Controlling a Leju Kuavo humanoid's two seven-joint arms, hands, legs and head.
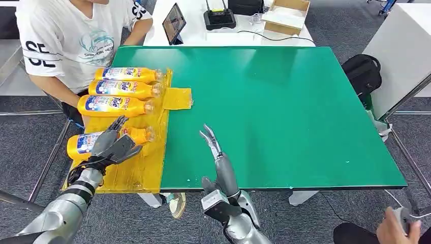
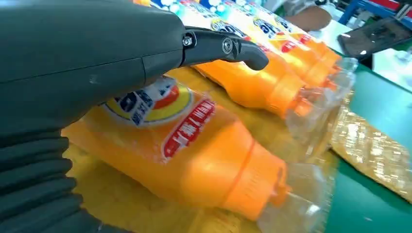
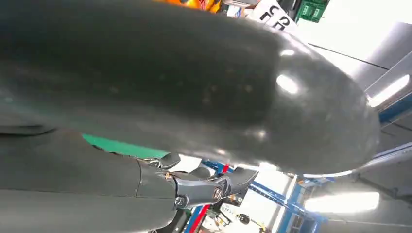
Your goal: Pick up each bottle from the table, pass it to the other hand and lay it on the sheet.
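Looking down from the head camera, I see the green table [image 1: 264, 117] spread ahead, the yellow sheet [image 1: 137, 170] draped over its left end. Four orange bottles lie on that sheet, caps toward the table's middle; no bottle lies on the bare green that I can see. Three bottles [image 1: 122, 89] sit in a snug row at the far end, beside a seated person [image 1: 66, 40]. The fourth bottle [image 1: 89, 142] lies apart, nearer me, under my left hand [image 1: 113, 146].

That left hand is released, I judge: its fingers arch over the bottle's body, and in the wrist view one dark finger [image 2: 228, 48] hangs clear above the plastic. I cannot tell whether the palm rests on it. My right hand [image 1: 216, 152] is empty over the green, fingers straight and apart.

The bottles look full, so fairly heavy, with smooth stiff plastic likely to slip and roll. I would wrap the wide labelled body, not the clear cap [image 2: 296, 204], which looks thin and slick.

The labels read "Tide" in the head view; the red strip close up carries script too blurred to read. The person's shirt shows "SE".
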